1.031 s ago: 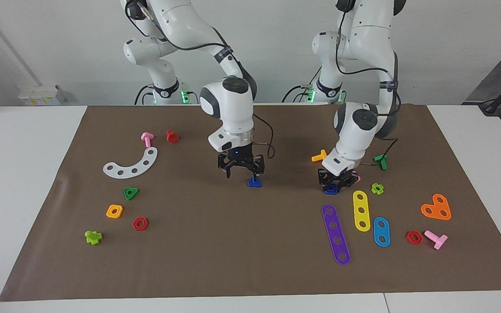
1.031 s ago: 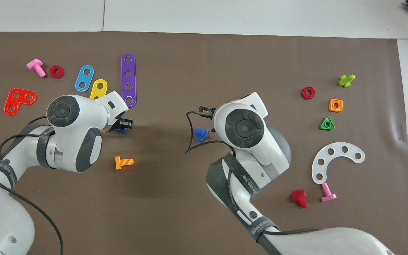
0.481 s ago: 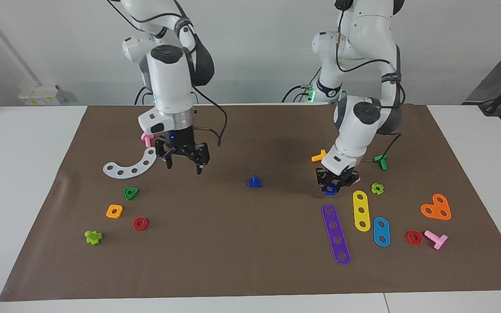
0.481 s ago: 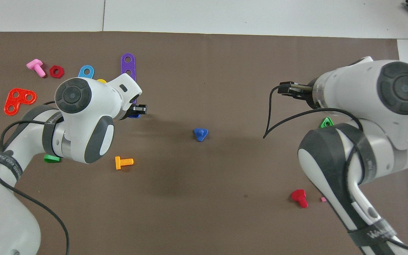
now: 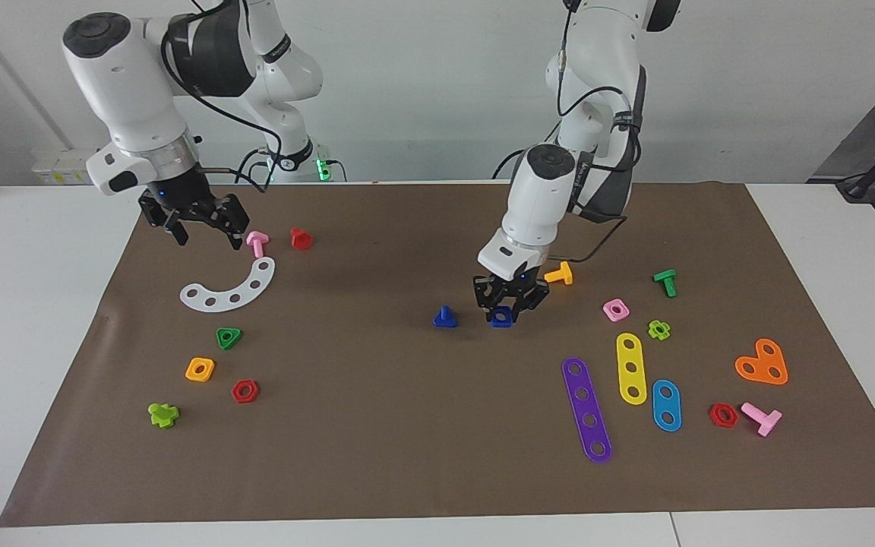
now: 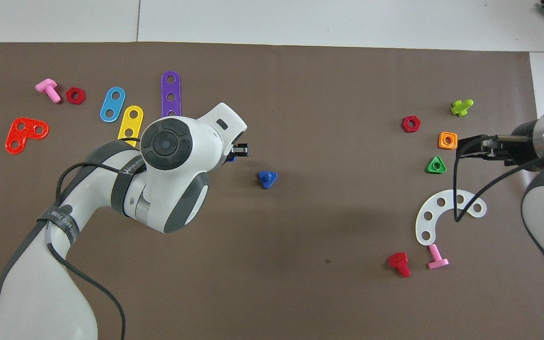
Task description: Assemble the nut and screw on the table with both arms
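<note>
The left end effector (image 5: 510, 305) pinches the nut (image 5: 501, 320) low over the worktop (image 5: 377, 425), the screw (image 5: 444, 317) standing just beside it (shank up). The right end effector (image 5: 196, 222), fingers spread, hangs above the worktop's edge near a white curved strip (image 5: 231, 287).

Bright toy pieces on a brown sheet

The nut (image 5: 501, 320) and the screw (image 5: 445, 317) are dark blue; the table (image 5: 42, 319) is white under its plain brown sheet (image 5: 407, 425). The arms (image 5: 551, 182) are white with black cables and black grippers. The perforated strips are purple (image 5: 586, 409), yellow (image 5: 631, 368) and light blue (image 5: 666, 405); the curved plate (image 5: 229, 287) is white.
</note>
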